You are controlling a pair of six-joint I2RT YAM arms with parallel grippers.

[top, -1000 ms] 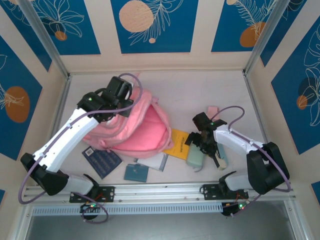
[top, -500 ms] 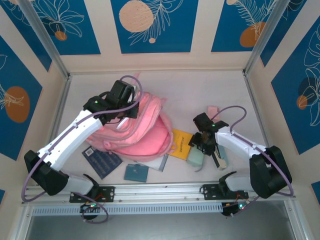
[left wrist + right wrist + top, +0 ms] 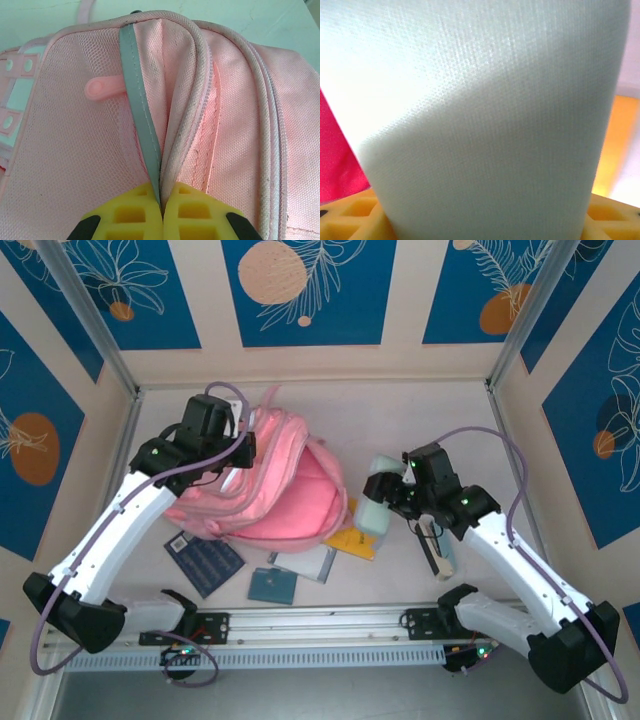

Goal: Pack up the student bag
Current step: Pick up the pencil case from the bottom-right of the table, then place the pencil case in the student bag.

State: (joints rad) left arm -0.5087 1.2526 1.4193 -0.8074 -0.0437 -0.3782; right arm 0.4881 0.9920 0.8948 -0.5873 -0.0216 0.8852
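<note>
Soft pink student bag (image 3: 296,498) lies open, mesh pocket edged grey.

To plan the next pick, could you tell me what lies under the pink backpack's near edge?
A yellow book and a pale booklet appear to poke out from beneath the student bag; anything else under it is covered.

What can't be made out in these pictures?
- Right wrist: pale green pouch, too close, its ends cut off by the frame edges.
- Top external: contents of the student bag, hidden by its own fabric.
- Top external: print on the yellow book, too small.
</note>
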